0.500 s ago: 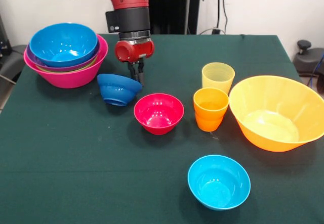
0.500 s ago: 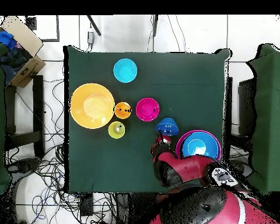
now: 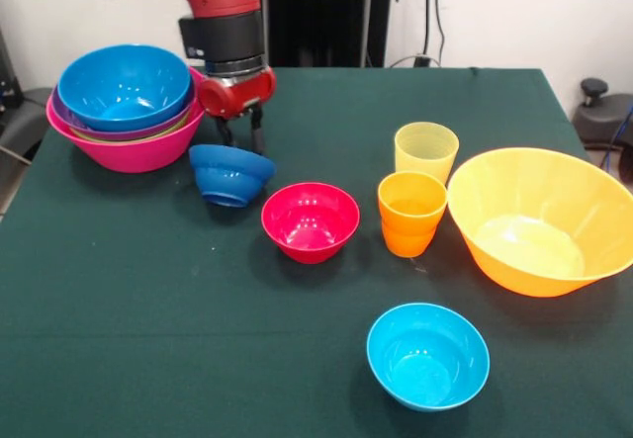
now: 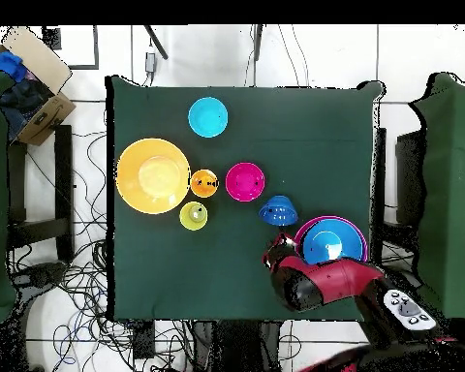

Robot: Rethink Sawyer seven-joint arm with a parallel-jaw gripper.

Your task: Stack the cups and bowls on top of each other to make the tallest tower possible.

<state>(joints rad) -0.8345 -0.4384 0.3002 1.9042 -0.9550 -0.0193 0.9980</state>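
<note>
At the upper left of the front view stands the tower (image 3: 129,112): a pink bowl holding green, purple and sky blue ones. Just right of it the gripper (image 3: 240,139) hangs empty, fingers fully parted, above the far rim of the tilted dark blue bowl (image 3: 230,173). Further right on the worktop (image 3: 148,339) sit the red bowl (image 3: 310,221), cyan bowl (image 3: 427,355), orange cup (image 3: 411,212), yellow cup (image 3: 425,150) and large orange bowl (image 3: 539,219), all unstacked. I'd say most of the job remains.
</note>
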